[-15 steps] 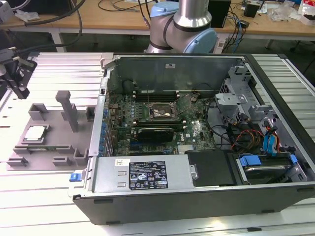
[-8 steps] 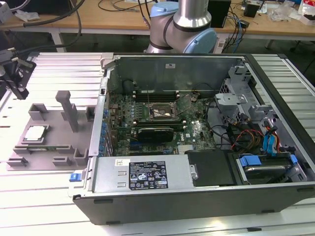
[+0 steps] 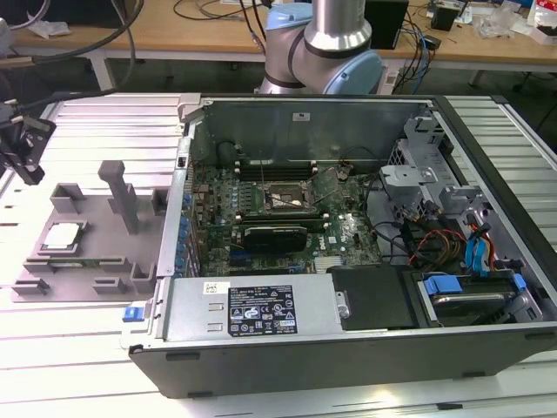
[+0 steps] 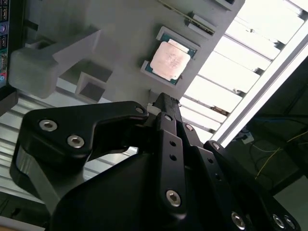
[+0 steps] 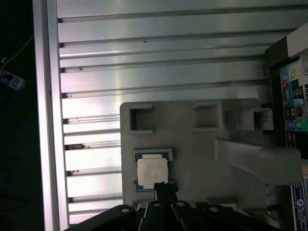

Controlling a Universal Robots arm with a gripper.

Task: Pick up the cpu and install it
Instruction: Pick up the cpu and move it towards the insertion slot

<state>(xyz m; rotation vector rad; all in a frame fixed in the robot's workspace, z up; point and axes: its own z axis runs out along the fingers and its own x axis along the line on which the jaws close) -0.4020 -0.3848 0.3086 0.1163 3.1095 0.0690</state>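
Observation:
The cpu [image 3: 63,237], a small square chip with a shiny metal top, lies flat in a recess of a grey holder block [image 3: 104,257] on the exterior view's left. In both wrist views the cpu [image 4: 169,60] [image 5: 152,172] shows just beyond my fingertips, apart from them. My black gripper [image 3: 26,164] hangs above the table at the far left of the exterior view, above and off to the side of the chip. Its fingers [image 4: 162,100] [image 5: 165,185] are pressed together and shut on nothing. The black-framed socket [image 3: 287,198] sits on the motherboard inside the open case.
An open computer case [image 3: 348,331] lies on the slatted metal table [image 3: 87,366], to the right of the holder block. Upright grey posts [image 3: 117,193] rise from the block near the chip. Cables and drive bays [image 3: 452,252] fill the case's right side. The arm's base [image 3: 322,43] stands behind the case.

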